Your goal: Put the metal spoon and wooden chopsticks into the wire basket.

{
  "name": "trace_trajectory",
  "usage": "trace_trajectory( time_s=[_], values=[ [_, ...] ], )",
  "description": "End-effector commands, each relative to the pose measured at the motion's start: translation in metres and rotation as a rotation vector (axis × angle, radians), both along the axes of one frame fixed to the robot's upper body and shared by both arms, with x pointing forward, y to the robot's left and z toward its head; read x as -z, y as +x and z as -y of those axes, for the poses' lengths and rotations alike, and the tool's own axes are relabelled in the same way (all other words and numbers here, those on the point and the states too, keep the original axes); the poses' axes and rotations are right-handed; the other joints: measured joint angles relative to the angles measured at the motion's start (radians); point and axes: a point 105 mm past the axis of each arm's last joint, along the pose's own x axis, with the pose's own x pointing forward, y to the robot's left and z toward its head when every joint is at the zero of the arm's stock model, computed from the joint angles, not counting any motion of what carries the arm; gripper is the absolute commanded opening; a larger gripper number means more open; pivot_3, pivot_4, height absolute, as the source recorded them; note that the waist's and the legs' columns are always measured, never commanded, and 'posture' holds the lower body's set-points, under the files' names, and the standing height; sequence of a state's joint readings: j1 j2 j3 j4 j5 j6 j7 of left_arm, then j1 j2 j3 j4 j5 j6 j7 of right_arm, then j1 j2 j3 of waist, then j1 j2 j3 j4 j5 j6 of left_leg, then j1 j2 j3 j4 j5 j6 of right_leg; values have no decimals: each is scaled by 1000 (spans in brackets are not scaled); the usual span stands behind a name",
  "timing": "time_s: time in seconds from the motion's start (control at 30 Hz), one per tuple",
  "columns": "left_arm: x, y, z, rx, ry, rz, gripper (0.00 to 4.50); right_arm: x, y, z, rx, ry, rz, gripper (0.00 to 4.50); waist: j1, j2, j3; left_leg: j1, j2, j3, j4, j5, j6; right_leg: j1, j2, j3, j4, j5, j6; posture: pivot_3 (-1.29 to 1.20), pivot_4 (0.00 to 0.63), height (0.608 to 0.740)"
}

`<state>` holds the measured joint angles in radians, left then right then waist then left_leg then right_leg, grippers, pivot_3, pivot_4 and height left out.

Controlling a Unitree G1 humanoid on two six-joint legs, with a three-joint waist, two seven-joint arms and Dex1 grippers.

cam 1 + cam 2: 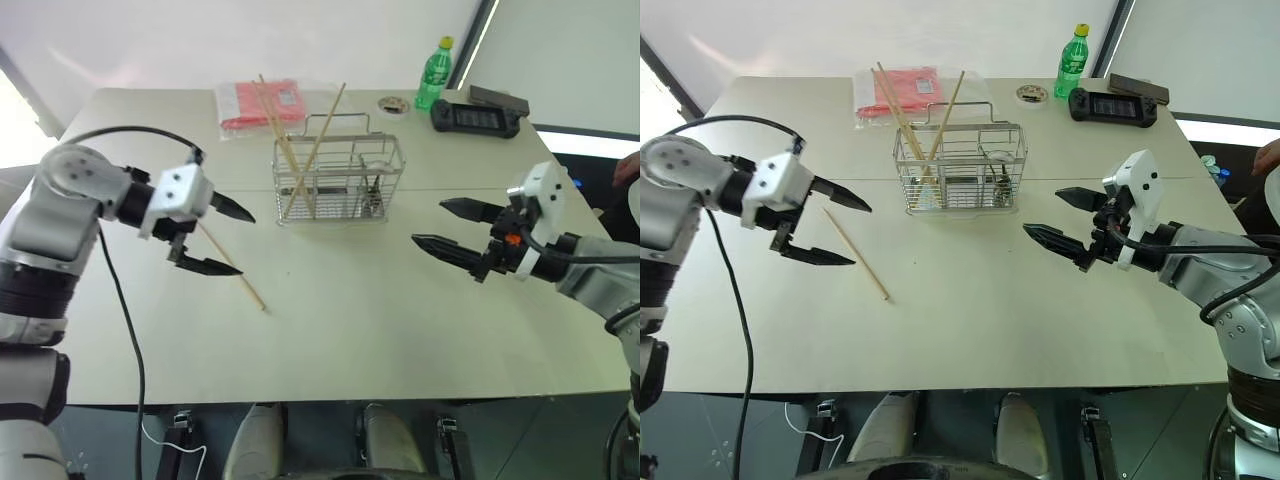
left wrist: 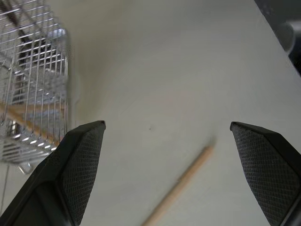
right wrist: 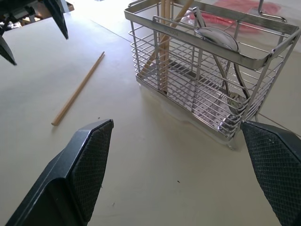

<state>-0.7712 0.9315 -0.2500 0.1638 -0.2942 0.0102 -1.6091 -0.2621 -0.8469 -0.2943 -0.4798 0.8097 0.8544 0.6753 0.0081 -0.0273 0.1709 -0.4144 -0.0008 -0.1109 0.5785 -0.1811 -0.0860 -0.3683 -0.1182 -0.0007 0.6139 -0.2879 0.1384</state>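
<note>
Left eye view: basket [image 1: 338, 180] sitting at 12 o'clock on surface [image 1: 380, 320], holding several chopsticks [image 1: 300, 150] and spoon [image 3: 221, 42]. One chopstick [image 1: 235, 268] lying at 8 o'clock from basket. Left pincer [image 1: 222, 238] gaping wide beside it, gripping nothing. Right pincer [image 1: 448, 228] gaping wide, empty.

We seem to be in a lab or test room rather than a home. A plain pale table [image 1: 400, 340] stands before bare white walls, and beside the wire basket [image 1: 340, 180] lie stray items: a black handheld controller [image 1: 476, 117], a green plastic bottle [image 1: 434, 74], a roll of tape [image 1: 392, 104] and a red packet [image 1: 262, 106] (nothing of a kitchen around it).
</note>
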Motion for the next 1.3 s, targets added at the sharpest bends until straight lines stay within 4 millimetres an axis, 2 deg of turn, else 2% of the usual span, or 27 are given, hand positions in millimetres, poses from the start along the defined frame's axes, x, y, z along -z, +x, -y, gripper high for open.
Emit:
trace_trajectory(
  time_s=[0.03,0.23,0.4,0.53,1.03,1.1,1.17,1.3],
  values=[
    [23,-6,6,131,76,38,4490,-11,-7,1,4,-6,45,4500,-1,0,0,0,0,0,0,0,0,0,0,0,0,0,0,0,150,721],
    [47,0,10,232,145,41,4490,-9,-15,3,31,-2,37,4500,1,0,0,0,0,0,1,0,0,0,0,0,1,0,0,0,150,721],
    [51,17,15,218,140,49,4490,-7,-20,5,57,7,31,4500,3,0,0,0,0,0,2,0,0,1,0,0,1,0,0,0,150,721],
    [62,22,15,254,192,72,4490,-8,-20,5,62,6,34,4500,0,0,0,1,0,0,2,0,1,1,0,0,1,0,1,0,150,721],
    [96,16,4,370,344,23,4490,-8,-22,6,89,14,34,4500,-2,0,0,2,0,-1,2,0,1,2,0,0,1,1,3,0,150,721],
    [100,16,2,375,359,12,3971,-9,-22,5,91,16,35,4500,-3,2,-1,3,0,-1,2,0,1,4,0,0,1,1,2,0,150,721],
    [101,17,1,371,369,3,3202,-9,-23,6,94,16,36,4500,-2,5,-3,4,0,-1,2,0,1,5,0,0,1,0,0,0,150,721],
    [103,19,2,361,376,-12,1243,-10,-24,7,104,18,39,4500,5,6,-4,5,0,-1,2,0,1,6,0,0,1,0,0,0,150,721]
  ],
)
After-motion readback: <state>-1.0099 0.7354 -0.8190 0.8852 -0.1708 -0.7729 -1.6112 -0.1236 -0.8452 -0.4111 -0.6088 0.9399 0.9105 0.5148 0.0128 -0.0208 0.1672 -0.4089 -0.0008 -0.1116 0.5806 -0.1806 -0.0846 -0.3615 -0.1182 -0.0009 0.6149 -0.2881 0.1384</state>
